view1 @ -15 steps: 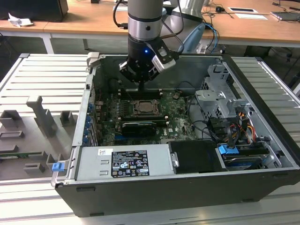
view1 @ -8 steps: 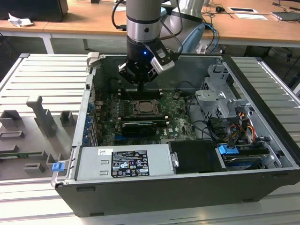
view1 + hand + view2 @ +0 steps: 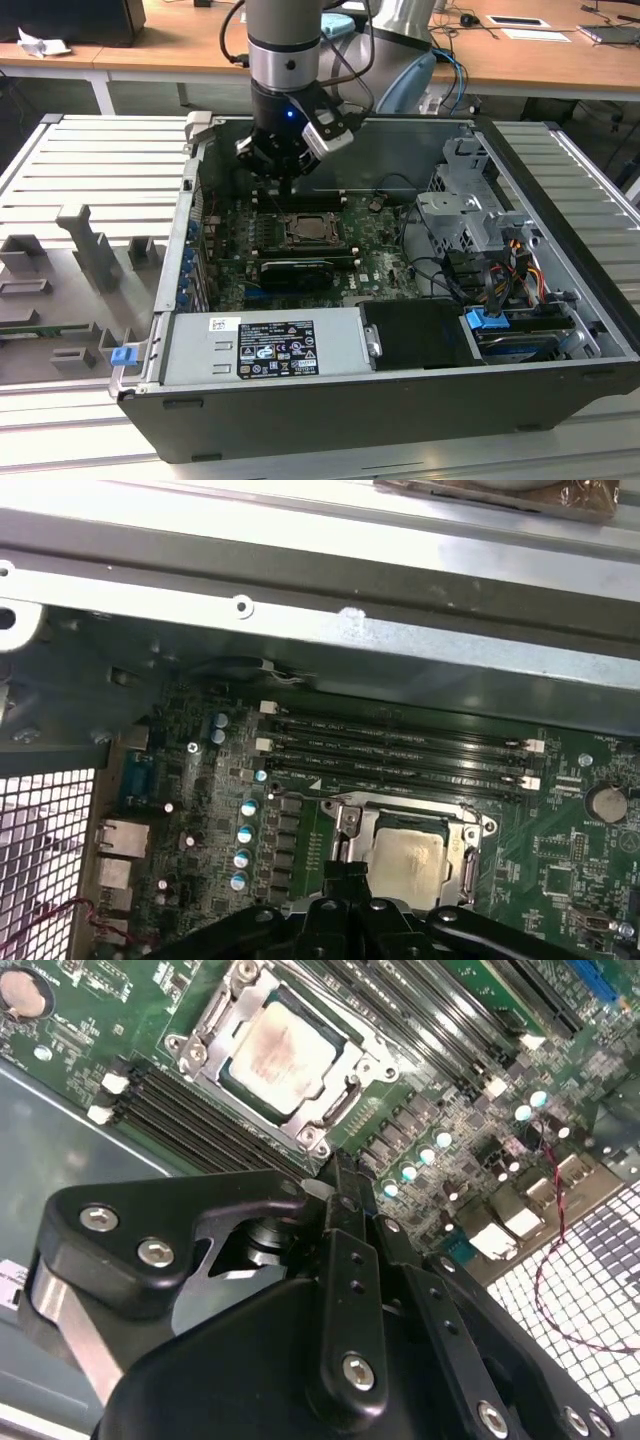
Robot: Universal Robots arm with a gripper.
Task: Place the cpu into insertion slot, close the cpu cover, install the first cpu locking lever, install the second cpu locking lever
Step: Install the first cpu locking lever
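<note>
The cpu [image 3: 280,1050] lies flat in the insertion slot [image 3: 312,232] on the green board, its pale metal face up. The silvery cpu cover [image 3: 345,1100] is folded down around it, framing the chip on all sides. My gripper [image 3: 338,1165] hangs just above the socket's edge, on the side nearest the memory slots, with its black fingers [image 3: 345,1260] pressed together and nothing between them. In the first wrist view the fingertips [image 3: 345,875] stand against the cover's frame [image 3: 470,850] beside the cpu [image 3: 410,855]. In the exterior view the gripper [image 3: 285,180] is inside the open case, above the cpu [image 3: 310,228].
Long black memory slots [image 3: 400,745] run along the socket by the case wall [image 3: 300,630]. A black card [image 3: 295,272] and the power supply [image 3: 265,345] lie nearer the exterior view's front. The drive cage [image 3: 465,215] and cables [image 3: 500,270] crowd its right. A grey fixture tray [image 3: 80,260] sits outside, left.
</note>
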